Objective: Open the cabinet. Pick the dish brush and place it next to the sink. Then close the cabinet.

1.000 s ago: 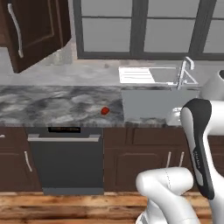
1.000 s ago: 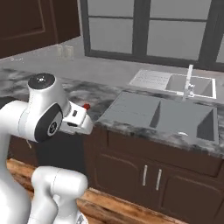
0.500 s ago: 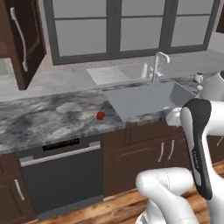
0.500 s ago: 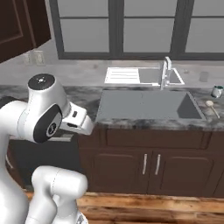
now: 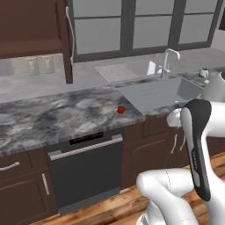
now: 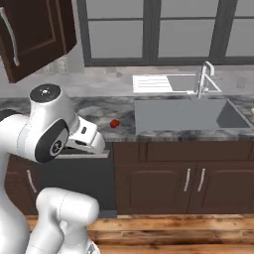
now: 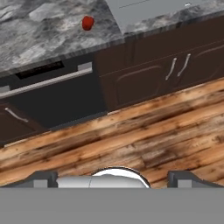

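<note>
Nearest to the robot is the wooden floor (image 7: 144, 140), and the gripper (image 7: 113, 177) hangs over it with its two finger tips standing wide apart and nothing between them. It is well apart from the counter and holds no thing.

A little farther stand the black dishwasher (image 5: 85, 171) and the low brown cabinet doors (image 6: 171, 181) under the counter. On the grey marble counter (image 5: 57, 116) lies what looks like a round fruit (image 5: 121, 109), a very small red thing, just beside the left edge of the sink (image 5: 162, 92) and near the front edge of the counter. It is too small to tell how it lies, but it seems to rest on the stone and not in the basin. The faucet (image 6: 203, 79) rises at the far side of the sink.

Farthest and highest is the cabinet (image 5: 33, 33) on the wall, to the left. Its door (image 6: 30, 34) stands swung out toward the room, with the long silver handle (image 5: 69, 30) on its edge.

So, as I judge it, the opening is done and the brush is already placed next to the sink. What is left is the last step: to bring the hand up to the open door and push it shut.
</note>
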{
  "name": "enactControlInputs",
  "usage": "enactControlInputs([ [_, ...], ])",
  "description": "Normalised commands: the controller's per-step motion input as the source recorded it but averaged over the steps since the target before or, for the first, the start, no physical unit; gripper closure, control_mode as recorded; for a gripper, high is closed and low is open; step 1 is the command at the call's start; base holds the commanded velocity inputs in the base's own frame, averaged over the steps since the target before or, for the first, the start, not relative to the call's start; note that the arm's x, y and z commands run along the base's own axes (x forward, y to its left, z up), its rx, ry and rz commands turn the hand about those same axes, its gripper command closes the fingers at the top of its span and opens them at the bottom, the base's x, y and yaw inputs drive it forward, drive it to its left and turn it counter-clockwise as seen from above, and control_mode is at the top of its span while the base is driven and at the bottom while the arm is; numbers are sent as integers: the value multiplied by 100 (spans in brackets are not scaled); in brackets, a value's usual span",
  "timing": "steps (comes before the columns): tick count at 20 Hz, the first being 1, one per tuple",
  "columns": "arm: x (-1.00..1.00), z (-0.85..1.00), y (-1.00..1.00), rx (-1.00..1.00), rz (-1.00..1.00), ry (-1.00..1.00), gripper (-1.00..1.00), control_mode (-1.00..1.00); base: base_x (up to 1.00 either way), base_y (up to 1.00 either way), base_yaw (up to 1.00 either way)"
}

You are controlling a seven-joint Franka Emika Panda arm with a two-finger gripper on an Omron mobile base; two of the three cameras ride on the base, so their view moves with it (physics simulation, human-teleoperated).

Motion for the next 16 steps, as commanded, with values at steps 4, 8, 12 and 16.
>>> enactControlInputs([
  [4, 0, 0, 0, 0, 0, 0, -100, 100, -70, 36, 0],
  [8, 0, 0, 0, 0, 0, 0, -100, 100, -25, 59, 6],
  [12, 0, 0, 0, 0, 0, 0, -100, 100, 1, 64, 13],
  [16, 0, 0, 0, 0, 0, 0, -100, 100, 23, 98, 15],
])
